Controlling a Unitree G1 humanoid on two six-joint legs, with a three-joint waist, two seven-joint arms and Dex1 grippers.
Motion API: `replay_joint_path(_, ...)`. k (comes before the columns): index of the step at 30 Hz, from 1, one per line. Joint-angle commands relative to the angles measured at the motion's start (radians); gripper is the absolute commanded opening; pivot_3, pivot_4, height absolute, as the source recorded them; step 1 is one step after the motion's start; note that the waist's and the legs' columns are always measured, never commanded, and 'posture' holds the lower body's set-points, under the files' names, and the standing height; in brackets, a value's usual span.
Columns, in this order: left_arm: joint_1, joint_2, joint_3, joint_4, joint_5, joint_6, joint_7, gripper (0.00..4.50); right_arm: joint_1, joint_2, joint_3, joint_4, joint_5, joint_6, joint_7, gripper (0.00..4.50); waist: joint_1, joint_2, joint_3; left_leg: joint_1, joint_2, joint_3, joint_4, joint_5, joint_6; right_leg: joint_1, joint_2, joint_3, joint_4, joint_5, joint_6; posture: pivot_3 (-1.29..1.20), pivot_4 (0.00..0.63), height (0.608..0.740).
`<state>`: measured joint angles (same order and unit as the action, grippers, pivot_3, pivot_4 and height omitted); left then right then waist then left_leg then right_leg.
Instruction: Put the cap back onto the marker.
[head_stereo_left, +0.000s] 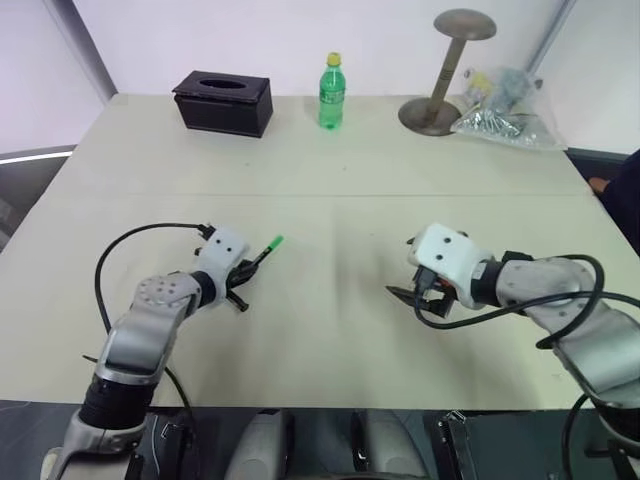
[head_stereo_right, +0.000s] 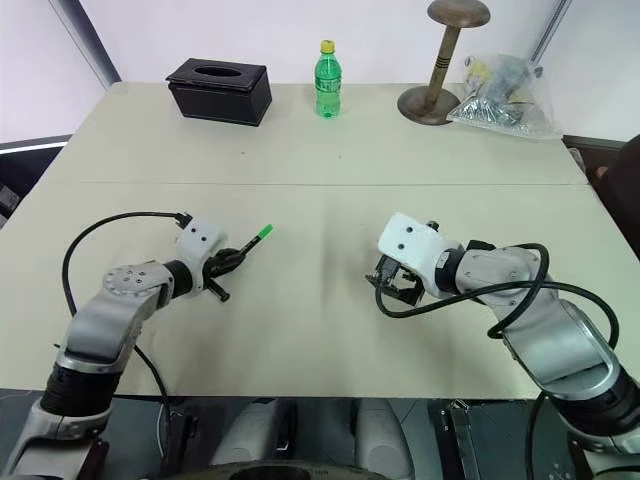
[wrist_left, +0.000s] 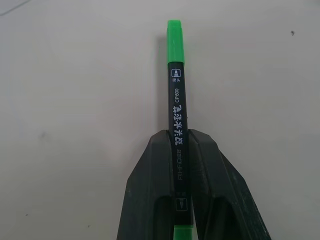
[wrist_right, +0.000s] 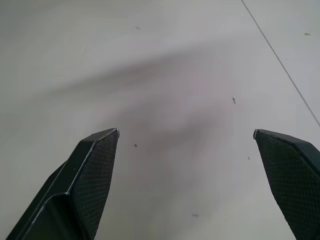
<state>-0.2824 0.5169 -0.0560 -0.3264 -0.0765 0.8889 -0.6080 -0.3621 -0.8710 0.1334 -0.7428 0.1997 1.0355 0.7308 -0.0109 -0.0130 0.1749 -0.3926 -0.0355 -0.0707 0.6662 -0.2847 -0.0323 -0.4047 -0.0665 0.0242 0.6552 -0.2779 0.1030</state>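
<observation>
The marker (wrist_left: 177, 135), a slim black barrel, is clamped lengthwise between the two black fingers (wrist_left: 150, 190) of the left hand (head_stereo_left: 243, 272), at the near left of the tabletop (head_stereo_left: 330, 170). The barrel juts out past the fingertips and slightly above the surface, so that its working end stays free for capping. That far end carries the bright green cap (wrist_left: 175, 41), which looks already seated flush with the barrel; a second green piece shows at the barrel's near end, behind the fingers. By this reading the task appears complete or nearly so.

The right hand (head_stereo_right: 395, 283), at the near right and well apart from the marker, has its fingers spread wide over bare tabletop and grips nothing, consistent with having let go of the cap.

Along the far edge stand a black tissue box (head_stereo_left: 222, 102), a green bottle (head_stereo_left: 331, 92) with a yellow lid, a wooden stand (head_stereo_left: 448, 70) and a plastic bag (head_stereo_left: 505, 110), all clear of the work.
</observation>
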Motion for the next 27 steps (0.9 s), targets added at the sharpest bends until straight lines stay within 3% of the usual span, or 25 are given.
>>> replay_joint_path(1, -0.002, 0.021, -0.004, -0.053, -0.02, 0.023, 0.001, 0.48, -0.01, -0.006, -0.033, -0.034, 0.016, 0.001, -0.011, 4.46, 0.0, 0.0, 0.0, 0.0, 0.0, 0.0, 0.0, 0.0, 0.0, 0.0, 0.0, 0.0, 0.0, 0.0, 0.0, 0.0, 0.15, 0.74)
replay_joint_path(4, 0.004, 0.027, -0.002, -0.057, -0.033, 0.033, 0.001, 1.76, -0.002, -0.015, -0.025, -0.032, 0.014, -0.002, -0.018, 4.5, 0.0, 0.0, 0.0, 0.0, 0.0, 0.0, 0.0, 0.0, 0.0, 0.0, 0.0, 0.0, 0.0, 0.0, 0.0, 0.0, 0.15, 0.74)
replay_joint_path(9, -0.014, 0.05, 0.013, -0.054, -0.067, 0.026, -0.022, 4.44, -0.004, -0.019, -0.02, -0.023, 0.018, -0.012, -0.023, 4.5, 0.0, 0.0, 0.0, 0.0, 0.0, 0.0, 0.0, 0.0, 0.0, 0.0, -0.001, 0.0, 0.0, 0.0, 0.0, 0.0, 0.15, 0.74)
replay_joint_path(19, -0.125, 0.212, 0.048, -0.056, -0.199, 0.064, -0.171, 4.48, -0.001, -0.032, -0.018, 0.006, 0.024, -0.058, -0.002, 4.5, -0.003, 0.0, 0.0, 0.0, 0.0, 0.0, -0.001, 0.0, 0.0, 0.0, 0.0, 0.0, -0.001, 0.0, 0.0, 0.0, 0.15, 0.74)
replay_joint_path(27, -0.109, 0.291, 0.123, -0.152, -0.328, 0.208, -0.193, 4.48, -0.022, -0.043, -0.002, 0.064, 0.014, -0.125, 0.024, 4.5, -0.002, 0.0, 0.0, 0.0, 0.0, 0.0, -0.001, 0.0, 0.0, 0.0, 0.0, 0.0, -0.001, 0.0, 0.0, 0.0, 0.15, 0.74)
